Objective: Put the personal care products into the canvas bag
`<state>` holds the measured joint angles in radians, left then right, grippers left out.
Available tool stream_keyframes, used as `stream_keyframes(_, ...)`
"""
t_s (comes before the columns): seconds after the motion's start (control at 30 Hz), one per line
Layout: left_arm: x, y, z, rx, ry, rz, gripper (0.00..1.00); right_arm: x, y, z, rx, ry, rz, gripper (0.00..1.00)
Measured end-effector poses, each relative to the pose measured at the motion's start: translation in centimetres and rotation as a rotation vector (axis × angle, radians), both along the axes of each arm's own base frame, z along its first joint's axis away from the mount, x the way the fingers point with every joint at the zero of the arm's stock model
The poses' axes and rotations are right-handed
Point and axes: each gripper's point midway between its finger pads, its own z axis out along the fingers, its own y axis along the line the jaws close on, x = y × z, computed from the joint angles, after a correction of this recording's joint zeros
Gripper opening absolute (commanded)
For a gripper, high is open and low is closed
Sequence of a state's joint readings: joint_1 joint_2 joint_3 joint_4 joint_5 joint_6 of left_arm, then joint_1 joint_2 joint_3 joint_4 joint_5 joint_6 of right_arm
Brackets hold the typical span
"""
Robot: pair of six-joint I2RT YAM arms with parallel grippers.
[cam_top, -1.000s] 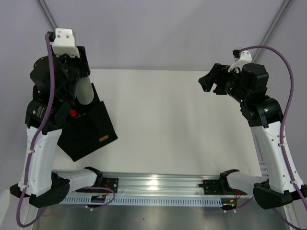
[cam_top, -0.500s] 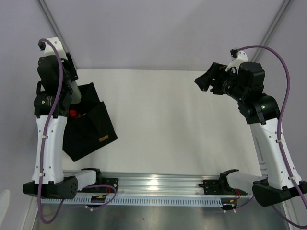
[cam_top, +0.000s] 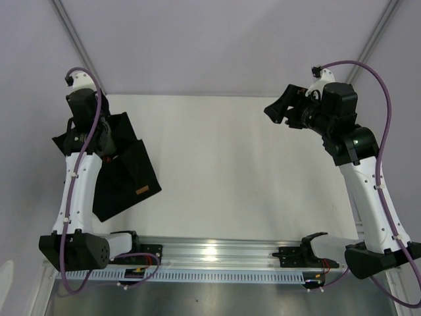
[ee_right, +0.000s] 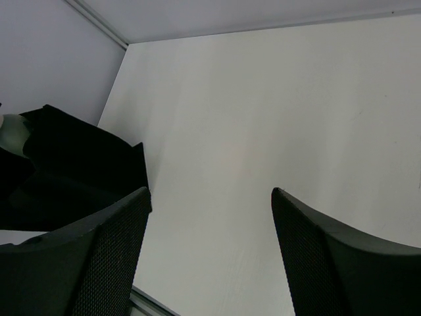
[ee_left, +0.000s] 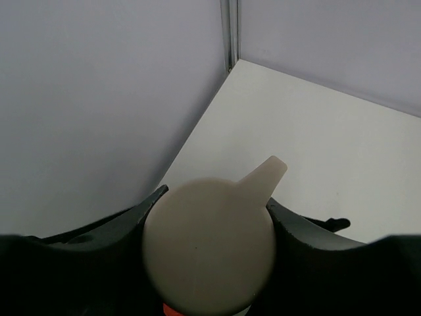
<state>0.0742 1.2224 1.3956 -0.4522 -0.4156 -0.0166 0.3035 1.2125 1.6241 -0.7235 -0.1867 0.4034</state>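
In the left wrist view my left gripper (ee_left: 216, 201) is shut on a pale bottle with a cream top. Its round cream cap (ee_left: 209, 253) with a small spout fills the gap between the jaws, and a red sliver (ee_left: 172, 310) shows below it. From above, that gripper (cam_top: 99, 143) sits over the far left part of the black canvas bag (cam_top: 128, 174), which lies floppy on the table with its tan label (cam_top: 138, 191) facing up. The arm hides the bottle there. My right gripper (cam_top: 279, 109) hangs open and empty above the table's far right (ee_right: 209, 197). No other bottle shows.
The white table (cam_top: 223, 164) runs between the arms, with grey walls behind and at the left. An aluminium rail (cam_top: 217, 260) lines the near edge. In the right wrist view the bag (ee_right: 72, 161) lies at the far left with a pale object (ee_right: 13, 131) at its edge.
My left arm has swung and lowered its wrist over the bag's far left corner, still holding the bottle. The right gripper has drifted slightly left and stays open.
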Motion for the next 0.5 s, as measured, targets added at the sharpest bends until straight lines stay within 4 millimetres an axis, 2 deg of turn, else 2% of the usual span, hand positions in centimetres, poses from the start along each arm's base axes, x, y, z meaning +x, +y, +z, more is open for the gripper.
stream_keyframes(0.13,0.7,0.1,-3.3,-0.007,-0.01,-0.016,0.0,0.6,0.4,-0.6,0.005,0.021,0.006,0.78)
stream_keyframes(0.27,1.4,-0.5,-5.2,-0.024,-0.01,-0.06,0.0,1.1,0.7,-1.1,0.006,0.035,0.009,0.78)
stream_keyframes(0.5,2.6,-0.5,-3.4,-0.033,-0.107,-0.087,0.0,1.5,0.8,-0.8,0.032,0.016,0.003,0.78)
